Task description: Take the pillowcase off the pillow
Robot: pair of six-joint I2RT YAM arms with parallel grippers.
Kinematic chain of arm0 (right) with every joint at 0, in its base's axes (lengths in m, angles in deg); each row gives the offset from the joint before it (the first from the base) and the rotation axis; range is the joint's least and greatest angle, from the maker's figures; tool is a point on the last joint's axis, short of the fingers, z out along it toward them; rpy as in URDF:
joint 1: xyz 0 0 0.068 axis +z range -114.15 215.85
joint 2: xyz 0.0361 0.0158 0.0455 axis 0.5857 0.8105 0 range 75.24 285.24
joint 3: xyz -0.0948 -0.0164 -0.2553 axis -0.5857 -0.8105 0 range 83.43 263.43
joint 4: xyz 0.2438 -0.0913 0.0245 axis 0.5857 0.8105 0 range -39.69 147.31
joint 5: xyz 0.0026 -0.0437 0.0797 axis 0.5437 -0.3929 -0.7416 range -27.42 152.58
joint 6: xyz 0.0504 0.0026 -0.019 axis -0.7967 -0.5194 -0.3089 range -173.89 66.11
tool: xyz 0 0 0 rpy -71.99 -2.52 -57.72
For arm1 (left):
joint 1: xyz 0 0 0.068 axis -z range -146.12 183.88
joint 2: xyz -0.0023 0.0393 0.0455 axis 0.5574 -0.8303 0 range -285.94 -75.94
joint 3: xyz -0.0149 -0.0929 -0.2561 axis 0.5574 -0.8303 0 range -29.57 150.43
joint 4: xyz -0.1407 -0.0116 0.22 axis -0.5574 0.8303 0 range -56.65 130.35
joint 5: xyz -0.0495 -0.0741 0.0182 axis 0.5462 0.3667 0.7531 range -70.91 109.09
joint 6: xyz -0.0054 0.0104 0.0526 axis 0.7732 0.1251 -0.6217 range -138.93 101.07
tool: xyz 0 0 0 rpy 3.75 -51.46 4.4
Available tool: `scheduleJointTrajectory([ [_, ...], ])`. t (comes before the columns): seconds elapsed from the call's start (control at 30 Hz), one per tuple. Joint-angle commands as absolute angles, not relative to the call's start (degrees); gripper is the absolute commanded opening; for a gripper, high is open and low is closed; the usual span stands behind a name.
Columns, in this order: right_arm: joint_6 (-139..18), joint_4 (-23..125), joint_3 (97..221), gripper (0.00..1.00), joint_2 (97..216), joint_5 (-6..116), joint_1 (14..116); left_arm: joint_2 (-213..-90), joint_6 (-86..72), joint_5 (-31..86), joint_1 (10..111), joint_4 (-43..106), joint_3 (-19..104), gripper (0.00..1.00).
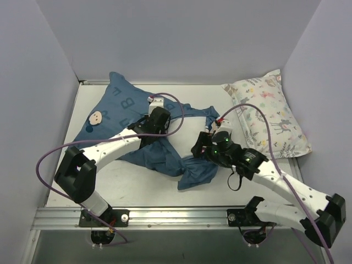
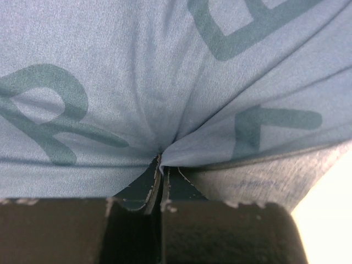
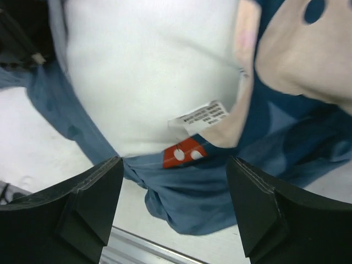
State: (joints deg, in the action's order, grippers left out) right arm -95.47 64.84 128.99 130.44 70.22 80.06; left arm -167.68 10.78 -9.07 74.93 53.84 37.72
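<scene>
Left of centre on the tabletop lies the rumpled blue pillowcase. The left gripper has its fingers clenched on a fold of the lettered cloth. At the opening, where the white pillow shows beside a red patch, the right gripper hovers with fingers spread, grasping nothing. Done well, the step would likely have the right fingers take the pillowcase at its opening edge, while the left draws the cloth away.

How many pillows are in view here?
2: the deer-print pillow at far right in the top view; a plain white pillow showing inside the pillowcase opening, right wrist view.
</scene>
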Motion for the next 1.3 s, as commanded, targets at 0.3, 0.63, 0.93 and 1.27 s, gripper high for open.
scheduleJointTrajectory([
  [0.3, -101.61, 66.21, 118.07, 0.18, 134.87, 72.95, 79.18, -173.14, 17.62, 1.51, 75.19, 49.88, 36.96, 0.0],
  [0.63, -106.18, 67.28, 99.52, 0.07, 119.81, 63.38, 69.78, -177.19, 17.72, 3.27, 69.91, 49.17, 42.05, 0.0],
  [0.93, -109.7, 35.77, 91.26, 0.0, 143.17, 57.5, 67.32, -175.7, 16.67, 7.23, 67.98, 51.45, 42.85, 0.0],
  [1.27, -106.99, 24.53, 93.43, 0.0, 139.61, 55.63, 69.16, -169.11, 3.93, 4.77, 73.16, 58.39, 45.04, 0.4],
])
